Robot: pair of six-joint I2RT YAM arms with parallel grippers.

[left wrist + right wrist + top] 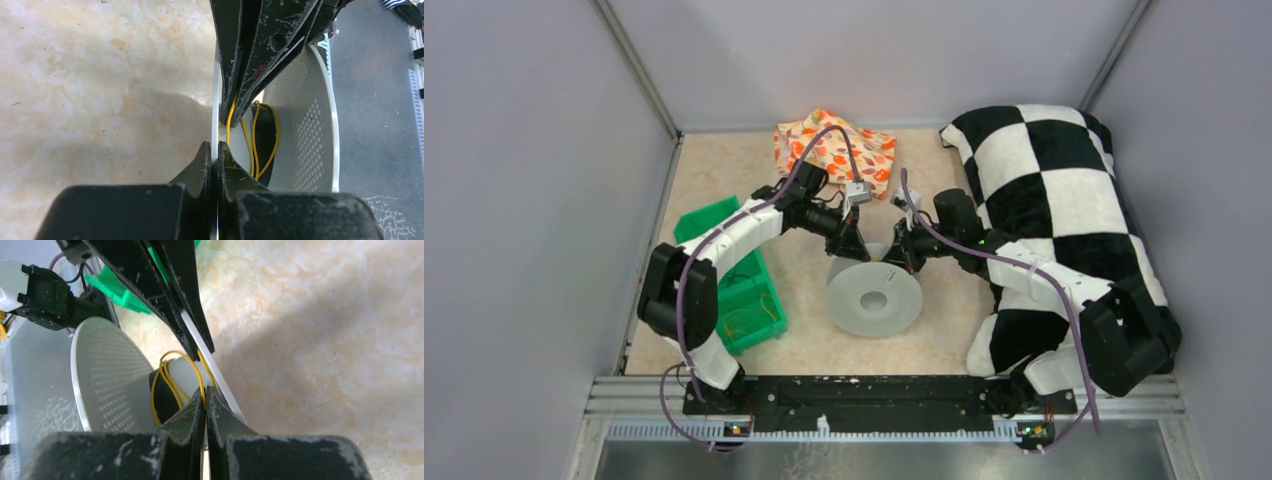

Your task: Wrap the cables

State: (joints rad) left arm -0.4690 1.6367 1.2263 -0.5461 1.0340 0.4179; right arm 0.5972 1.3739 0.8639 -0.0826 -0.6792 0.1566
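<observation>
My left claw (pixel 214 150) is clamped on the far flange of the round grey plastic spool (pixel 874 295), which lies tilted on the beige marbled bench (pixel 814 340). My right claw (pixel 204 397), right beside it, is pinched closed on the thin yellow cables (pixel 172 372). A few loose loops sit around the spool's core, between its flanges. Best way, I judge: steady the flange, hold the strand taut, and lay it low against the core so the loops can't slip off.
</observation>
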